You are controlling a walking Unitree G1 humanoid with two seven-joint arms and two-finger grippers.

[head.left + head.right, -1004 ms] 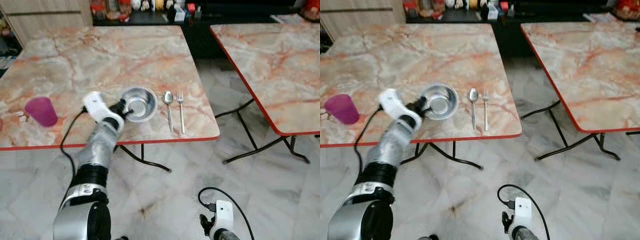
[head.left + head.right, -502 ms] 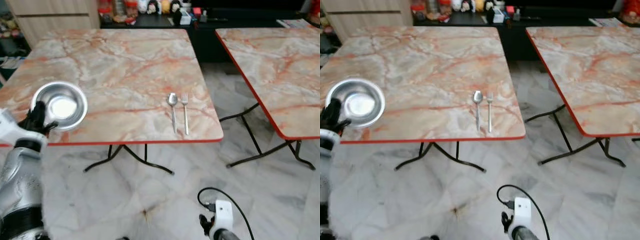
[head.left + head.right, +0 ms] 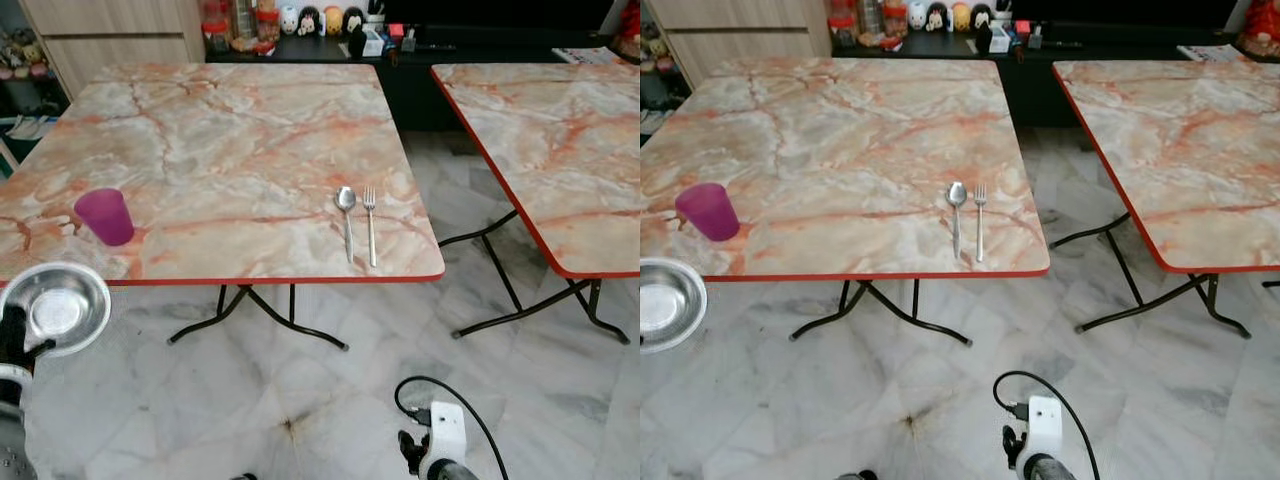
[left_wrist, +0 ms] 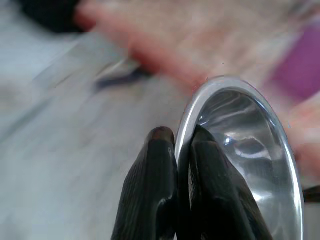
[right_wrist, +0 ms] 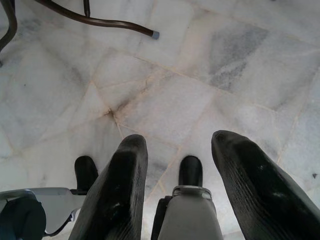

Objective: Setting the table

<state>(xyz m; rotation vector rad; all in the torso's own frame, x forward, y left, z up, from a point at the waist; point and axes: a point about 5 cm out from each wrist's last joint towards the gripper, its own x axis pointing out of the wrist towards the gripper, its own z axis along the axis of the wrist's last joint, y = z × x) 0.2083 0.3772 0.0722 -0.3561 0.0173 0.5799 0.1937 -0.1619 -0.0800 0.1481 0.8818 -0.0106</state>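
My left gripper (image 3: 18, 335) is shut on the rim of a steel bowl (image 3: 55, 305), holding it off the table's near left corner, over the floor. In the left wrist view the black fingers (image 4: 155, 185) pinch the bowl's rim (image 4: 240, 145). A purple cup (image 3: 104, 216) stands on the marble table (image 3: 240, 140) near its left front. A spoon (image 3: 346, 215) and a fork (image 3: 369, 222) lie side by side near the table's right front edge. My right gripper (image 5: 177, 170) hangs open low over the floor.
A second marble table (image 3: 550, 130) stands to the right across a gap of grey tiled floor (image 3: 330, 400). Folding metal legs (image 3: 260, 315) sit under the near table. A dark shelf with small jars and figures (image 3: 300, 20) runs along the back wall.
The left arm has carried the bowl from beside the spoon leftward and down past the table's front edge. The purple cup is uncovered again. The camera view shifted slightly.
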